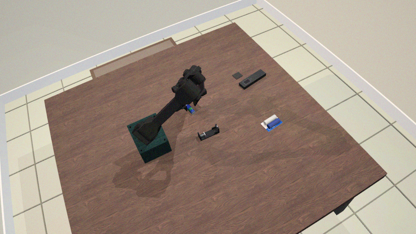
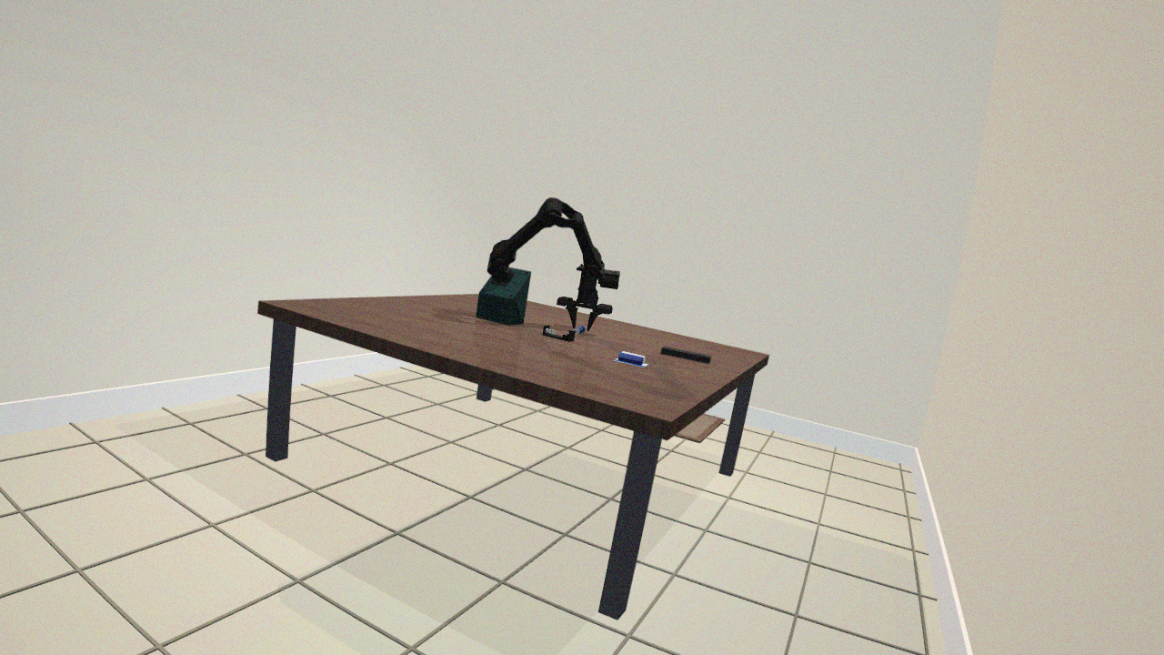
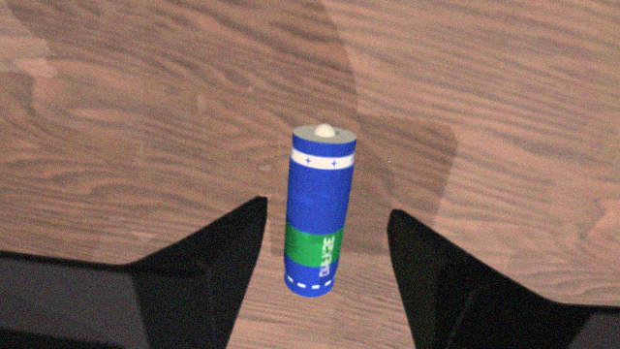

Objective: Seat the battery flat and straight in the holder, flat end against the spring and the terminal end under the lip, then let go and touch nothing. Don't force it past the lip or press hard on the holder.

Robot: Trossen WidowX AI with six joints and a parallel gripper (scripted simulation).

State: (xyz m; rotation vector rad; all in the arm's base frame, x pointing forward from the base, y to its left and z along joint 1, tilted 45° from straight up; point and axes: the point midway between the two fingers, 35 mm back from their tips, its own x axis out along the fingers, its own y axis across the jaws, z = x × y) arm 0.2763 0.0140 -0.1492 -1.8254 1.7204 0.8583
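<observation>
Claw (image 2: 581, 328) (image 3: 327, 213) parted, gripping nothing; brown wood-grain table (image 1: 261, 180) (image 2: 456, 358) (image 3: 484, 58); pale tiled floor (image 1: 343, 84) (image 2: 341, 529), grey-beige walls (image 1: 87, 34) (image 2: 326, 146).

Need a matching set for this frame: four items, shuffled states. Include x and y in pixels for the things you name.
1. battery (image 1: 190, 109) (image 2: 581, 329) (image 3: 316, 204)
2. holder (image 1: 208, 134) (image 2: 558, 337)
3. gripper (image 2: 581, 327) (image 3: 327, 213)
4. arm's base (image 1: 156, 151) (image 2: 500, 308)

A. dark green block
B. open, fingers either side of a cylinder
C. blue with a green band
D. black, no cell seated

Pairs: 1-C, 2-D, 3-B, 4-A
</observation>
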